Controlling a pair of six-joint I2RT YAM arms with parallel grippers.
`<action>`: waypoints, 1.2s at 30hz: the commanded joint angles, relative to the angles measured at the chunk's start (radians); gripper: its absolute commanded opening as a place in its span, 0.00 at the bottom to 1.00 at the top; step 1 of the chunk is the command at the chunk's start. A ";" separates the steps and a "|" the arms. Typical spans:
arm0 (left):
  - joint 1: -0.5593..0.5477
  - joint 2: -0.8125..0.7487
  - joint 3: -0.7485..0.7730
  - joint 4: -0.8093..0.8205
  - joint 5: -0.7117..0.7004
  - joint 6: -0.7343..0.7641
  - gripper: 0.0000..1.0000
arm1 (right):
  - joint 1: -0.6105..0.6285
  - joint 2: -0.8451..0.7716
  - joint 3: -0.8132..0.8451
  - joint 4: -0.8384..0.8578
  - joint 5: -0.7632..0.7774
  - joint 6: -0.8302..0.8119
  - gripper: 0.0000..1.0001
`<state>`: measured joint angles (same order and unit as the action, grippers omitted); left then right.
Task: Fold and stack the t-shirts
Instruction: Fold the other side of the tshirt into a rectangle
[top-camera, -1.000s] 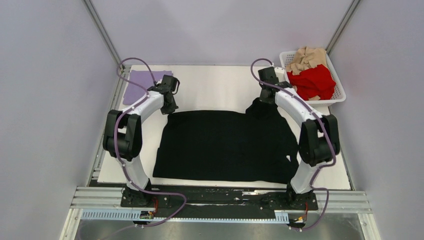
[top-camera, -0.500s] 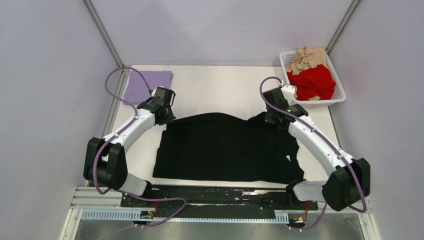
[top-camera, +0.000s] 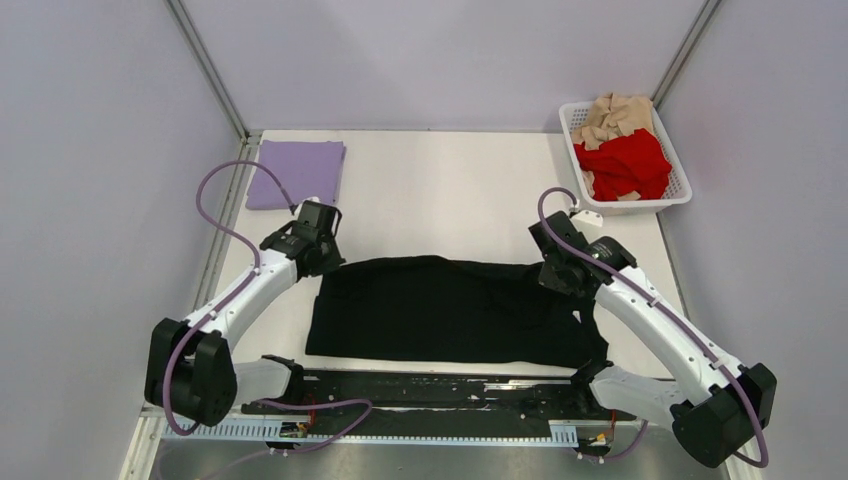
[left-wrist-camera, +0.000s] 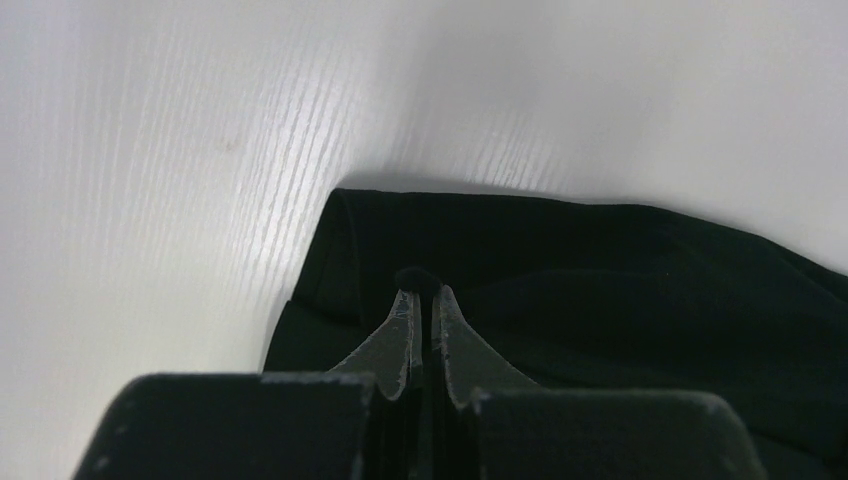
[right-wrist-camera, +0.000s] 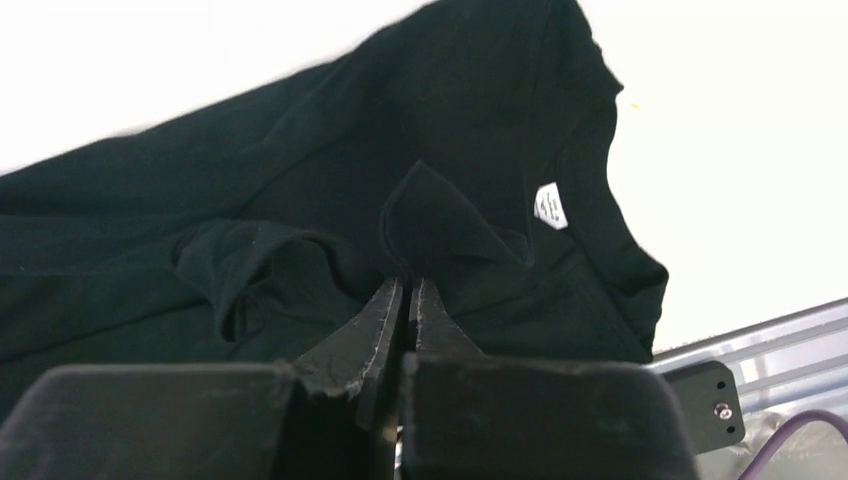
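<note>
Four t-shirts are in view: one black, one lavender, one red, one tan.

The black t-shirt (top-camera: 440, 310) lies along the near edge of the tabletop (top-camera: 440, 190), about midway between the left and right edges. Its cloth is rumpled on the right side, and one small white tag (right-wrist-camera: 549, 205) shows at the collar. The lavender t-shirt (top-camera: 297, 172) lies folded flat at the far left corner. The red t-shirt (top-camera: 625, 165) and the tan t-shirt (top-camera: 612, 115) sit crumpled in one white basket (top-camera: 640, 207) at the far right corner, the tan one farther back.

Two arms are at work. The left gripper (left-wrist-camera: 421, 300) is pinched together on the far left corner of the black t-shirt. The right gripper (right-wrist-camera: 405, 290) is clamped on a raised fold near the far right end. Each elbow sits low and swung outward past its near corner, and each forearm angles inward over the tabletop.
</note>
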<state>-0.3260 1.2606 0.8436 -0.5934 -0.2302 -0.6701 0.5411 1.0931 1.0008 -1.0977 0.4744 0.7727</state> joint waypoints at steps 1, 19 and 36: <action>-0.005 -0.069 -0.032 -0.026 -0.027 -0.004 0.00 | 0.007 -0.024 -0.019 -0.109 -0.052 0.072 0.00; -0.007 -0.093 -0.093 -0.069 -0.082 -0.008 0.11 | 0.015 -0.061 -0.198 -0.113 -0.254 0.110 0.13; -0.010 -0.158 0.027 0.021 0.206 -0.008 1.00 | 0.020 -0.272 -0.187 0.120 -0.316 0.110 1.00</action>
<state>-0.3309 1.0843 0.8871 -0.7078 -0.3241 -0.7315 0.5591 0.8658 0.8265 -1.1633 0.1406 0.8600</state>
